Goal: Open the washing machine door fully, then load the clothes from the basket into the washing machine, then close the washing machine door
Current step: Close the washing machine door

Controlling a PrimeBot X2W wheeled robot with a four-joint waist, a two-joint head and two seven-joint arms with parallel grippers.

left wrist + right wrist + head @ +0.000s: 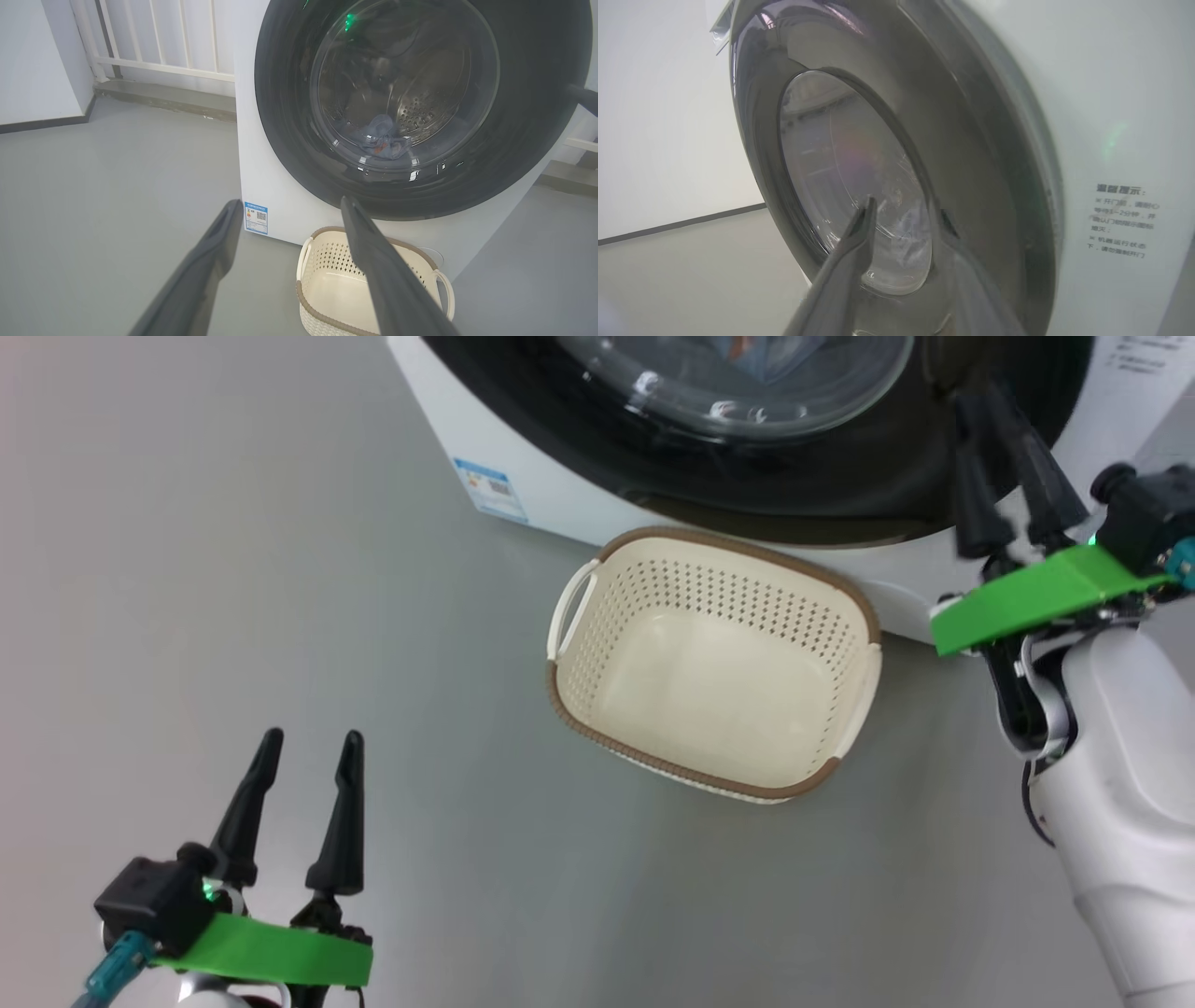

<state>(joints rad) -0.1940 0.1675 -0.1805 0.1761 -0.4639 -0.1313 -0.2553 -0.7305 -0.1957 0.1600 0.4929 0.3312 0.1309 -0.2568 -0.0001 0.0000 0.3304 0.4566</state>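
Our left gripper (313, 737) spreads its tapered dark fingers wide, empty. Our right gripper (982, 406), fingers narrowly parted, grips nothing beside the glossy black rim of the washing machine door (289, 116). Blue clothes (380, 137) lie crumpled behind its bulging glass; the perforated cream basket (653, 588) sits below.

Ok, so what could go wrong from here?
1. The right gripper sits right by the glossy rim of the door, so pulling away could scrape or tug it.
2. The pictures don't show whether the door is latched; it may swing open.
3. The empty basket stands just below and could get knocked.
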